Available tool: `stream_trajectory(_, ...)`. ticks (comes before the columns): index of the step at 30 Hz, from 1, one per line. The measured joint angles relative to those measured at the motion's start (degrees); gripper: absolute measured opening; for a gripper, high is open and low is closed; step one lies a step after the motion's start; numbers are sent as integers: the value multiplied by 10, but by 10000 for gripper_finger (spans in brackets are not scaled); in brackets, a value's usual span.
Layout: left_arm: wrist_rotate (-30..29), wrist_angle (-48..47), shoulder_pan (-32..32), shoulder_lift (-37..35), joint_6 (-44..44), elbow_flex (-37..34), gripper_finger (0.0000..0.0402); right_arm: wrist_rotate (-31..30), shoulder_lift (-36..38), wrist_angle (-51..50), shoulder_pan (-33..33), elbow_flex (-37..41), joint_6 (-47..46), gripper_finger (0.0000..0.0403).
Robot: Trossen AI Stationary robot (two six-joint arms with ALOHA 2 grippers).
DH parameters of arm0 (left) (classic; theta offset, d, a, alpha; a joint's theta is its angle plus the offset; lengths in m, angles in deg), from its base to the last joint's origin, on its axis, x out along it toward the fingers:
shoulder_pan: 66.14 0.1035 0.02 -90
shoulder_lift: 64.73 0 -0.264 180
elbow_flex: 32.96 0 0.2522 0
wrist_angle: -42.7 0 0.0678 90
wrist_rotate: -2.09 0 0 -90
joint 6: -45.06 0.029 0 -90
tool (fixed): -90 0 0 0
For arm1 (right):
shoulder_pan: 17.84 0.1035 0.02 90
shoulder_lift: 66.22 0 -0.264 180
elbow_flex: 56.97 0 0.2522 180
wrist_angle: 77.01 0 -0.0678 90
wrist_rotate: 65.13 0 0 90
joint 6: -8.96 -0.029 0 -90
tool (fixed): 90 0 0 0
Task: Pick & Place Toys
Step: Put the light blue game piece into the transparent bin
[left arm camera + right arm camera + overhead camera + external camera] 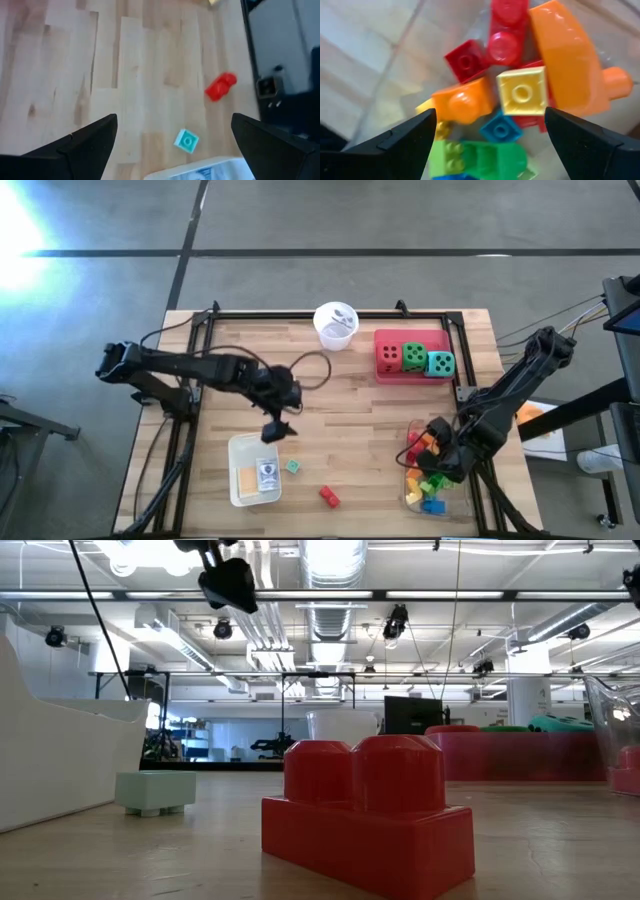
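Over the desk's right front corner, right gripper is hovering open above bricks; left gripper is moving open mid-desk.

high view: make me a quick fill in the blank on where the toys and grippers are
1. The three dice sit in the ____ tray.
2. The right gripper hovers, open, over a clear tray of ____.
3. The loose red brick lies on the ____.
4. The left gripper is ____.

Missing: pink; bricks; table; open
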Motion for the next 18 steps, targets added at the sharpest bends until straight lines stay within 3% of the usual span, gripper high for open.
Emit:
stream_trajectory(6, -64, 19, -63, 0, 107, -44, 393, -12, 0, 0, 0, -34, -1, 364)
stream_trajectory(12, -68, 55, -78, 35, 40, -69, 393, -84, 0, -2, 0, -60, -2, 364)
stream_trajectory(18, -68, 12, -101, 121, 8, -23, 393, -139, 1, -20, -2, -82, -4, 364)
